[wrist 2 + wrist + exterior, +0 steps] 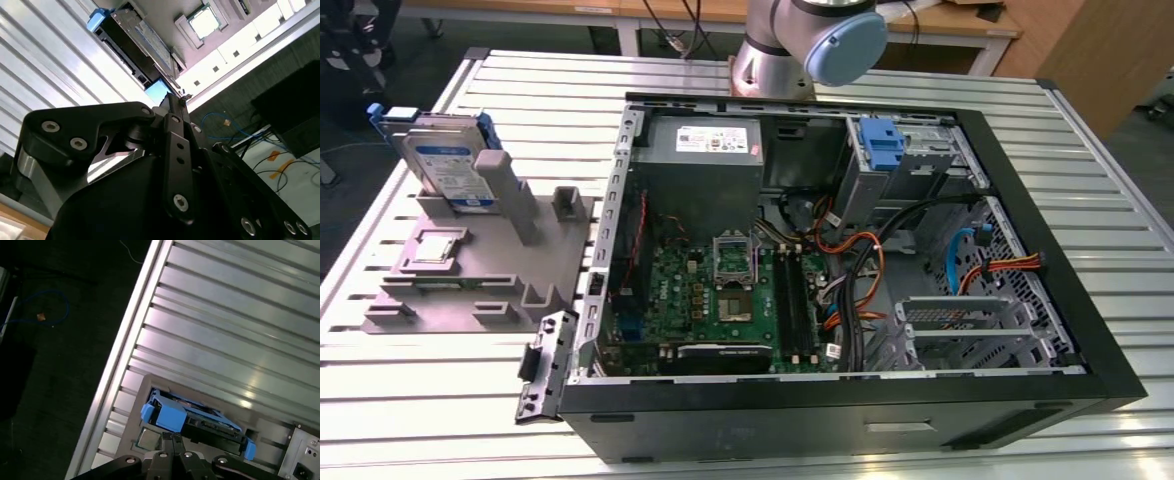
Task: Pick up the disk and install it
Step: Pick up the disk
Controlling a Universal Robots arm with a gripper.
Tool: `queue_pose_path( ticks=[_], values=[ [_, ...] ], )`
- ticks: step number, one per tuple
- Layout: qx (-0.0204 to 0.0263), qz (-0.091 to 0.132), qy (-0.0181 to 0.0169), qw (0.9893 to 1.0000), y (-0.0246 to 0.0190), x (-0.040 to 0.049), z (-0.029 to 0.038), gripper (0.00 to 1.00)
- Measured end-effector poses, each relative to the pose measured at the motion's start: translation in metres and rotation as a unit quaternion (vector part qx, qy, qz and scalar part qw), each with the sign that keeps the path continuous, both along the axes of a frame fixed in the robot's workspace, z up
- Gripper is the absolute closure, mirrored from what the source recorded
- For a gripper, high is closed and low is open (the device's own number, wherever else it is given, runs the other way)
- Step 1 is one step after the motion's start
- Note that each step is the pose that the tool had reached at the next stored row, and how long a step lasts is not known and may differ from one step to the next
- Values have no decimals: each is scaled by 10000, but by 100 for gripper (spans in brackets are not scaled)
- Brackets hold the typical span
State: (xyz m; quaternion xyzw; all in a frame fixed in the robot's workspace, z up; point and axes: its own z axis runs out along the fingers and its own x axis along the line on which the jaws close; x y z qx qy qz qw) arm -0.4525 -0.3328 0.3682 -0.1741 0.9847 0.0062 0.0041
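Black gripper (171,436), closed and empty
I see its jaws pressed together near the silver-grey, blue-railed rectangular disk (200,421).

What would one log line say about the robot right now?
gripper: shut, empty, near disk | disk: standing in grey holder, not picked | computer case: open

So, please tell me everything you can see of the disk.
The disk is a flat silver-grey metal drive with a white-and-blue label and blue plastic side rails. It stands on edge, leaning, in the grey fixture on the slatted table, at the exterior view's left of the open computer case.
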Motion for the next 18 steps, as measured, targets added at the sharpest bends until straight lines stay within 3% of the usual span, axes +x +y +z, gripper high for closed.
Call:
queue_pose_path(
  ticks=[6, 18],
  values=[
    [0, 481, -1, 9988, 0, 0, -1, 90],
    [0, 1056, -1, 9944, 0, 0, -1, 90]
  ],
)
